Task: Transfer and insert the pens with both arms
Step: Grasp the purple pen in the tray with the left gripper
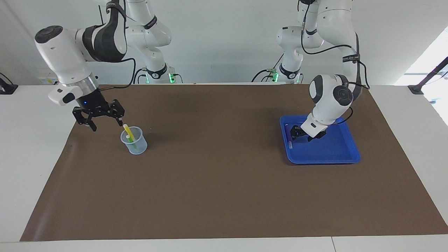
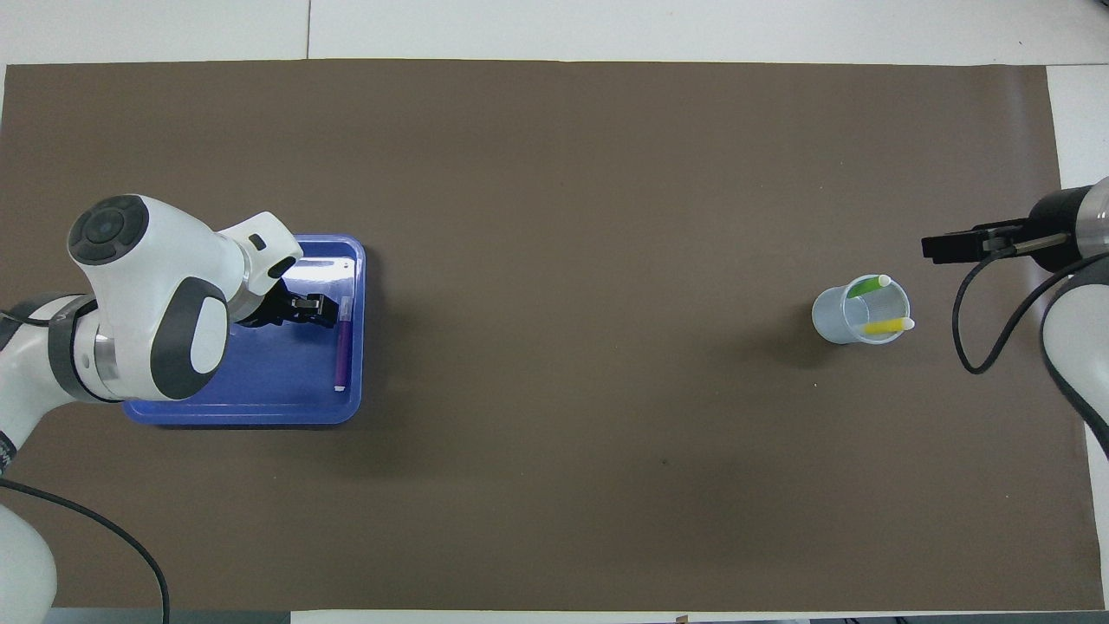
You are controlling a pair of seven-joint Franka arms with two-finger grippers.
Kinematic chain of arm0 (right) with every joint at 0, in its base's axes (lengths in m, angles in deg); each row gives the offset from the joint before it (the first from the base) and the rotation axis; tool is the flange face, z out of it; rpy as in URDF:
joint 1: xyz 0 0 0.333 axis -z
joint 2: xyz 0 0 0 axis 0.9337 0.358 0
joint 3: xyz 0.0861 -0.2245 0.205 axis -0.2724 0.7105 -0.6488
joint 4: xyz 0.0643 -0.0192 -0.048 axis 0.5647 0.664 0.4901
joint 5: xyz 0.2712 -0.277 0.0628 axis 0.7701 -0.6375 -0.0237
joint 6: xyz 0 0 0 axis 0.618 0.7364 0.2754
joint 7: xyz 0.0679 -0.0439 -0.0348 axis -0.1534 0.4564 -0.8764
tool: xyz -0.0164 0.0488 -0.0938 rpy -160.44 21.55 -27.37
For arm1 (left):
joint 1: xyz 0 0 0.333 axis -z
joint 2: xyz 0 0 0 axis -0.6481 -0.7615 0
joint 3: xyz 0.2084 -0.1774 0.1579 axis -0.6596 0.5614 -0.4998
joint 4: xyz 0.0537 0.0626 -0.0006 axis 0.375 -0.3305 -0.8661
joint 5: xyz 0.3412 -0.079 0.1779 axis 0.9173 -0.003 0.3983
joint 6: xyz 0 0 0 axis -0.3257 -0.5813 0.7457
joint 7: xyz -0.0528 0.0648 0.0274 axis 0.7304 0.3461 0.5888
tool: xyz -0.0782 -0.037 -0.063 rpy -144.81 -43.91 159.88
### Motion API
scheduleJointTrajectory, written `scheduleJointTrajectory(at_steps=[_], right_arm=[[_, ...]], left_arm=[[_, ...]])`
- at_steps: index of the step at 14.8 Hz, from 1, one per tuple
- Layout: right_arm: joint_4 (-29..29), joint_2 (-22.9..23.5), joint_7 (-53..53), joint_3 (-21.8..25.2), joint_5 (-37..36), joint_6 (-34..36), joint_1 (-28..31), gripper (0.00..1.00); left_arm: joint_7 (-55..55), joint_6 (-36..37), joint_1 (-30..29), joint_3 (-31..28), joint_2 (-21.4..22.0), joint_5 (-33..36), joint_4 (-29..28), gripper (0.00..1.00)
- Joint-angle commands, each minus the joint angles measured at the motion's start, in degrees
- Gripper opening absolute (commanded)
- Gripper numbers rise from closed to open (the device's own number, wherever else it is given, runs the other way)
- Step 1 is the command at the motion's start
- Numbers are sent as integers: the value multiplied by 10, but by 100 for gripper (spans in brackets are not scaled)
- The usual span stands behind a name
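A purple pen (image 2: 341, 342) is lying flat in a blue tray (image 2: 260, 407) toward the left arm's end of the counter (image 1: 224, 210), along the tray's edge that faces the middle of the brown mat (image 2: 554, 485), where it is waiting to be picked up. The left gripper (image 2: 314, 308) is hanging low inside the tray just beside the pen, and its jaws are open; it looks to be lining up for a grasp, though nothing appears to be in its hold. Toward the right arm's end, a green pen (image 2: 866, 287) and a yellow pen (image 2: 885, 327) are standing tilted in a clear cup (image 1: 134, 141), pale ends up and leaning on the rim, which suggests both have been dropped in already. The right gripper (image 1: 104, 123) is hanging in the air beside the cup, its jaws spread wide and carrying nothing. By count: three pens, two in the cup and one in the tray; one cup; one tray; two arms. One transfer seems left to do.
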Motion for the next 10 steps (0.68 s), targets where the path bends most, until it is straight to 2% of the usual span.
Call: scheduleJointTrajectory(at_steps=[1, 5, 10], right_arm=[[-64, 9, 61, -9, -26, 72, 4, 100], [-113, 5, 105, -18, -43, 158, 2, 100], [-119, -16, 146, -37, -60, 219, 5, 100]], left_arm=[[7, 9, 4, -2, -12, -6, 9, 78], [6, 9, 5, -2, -9, -6, 0, 78], [7, 14, 7, -1, -9, -28, 1, 78]])
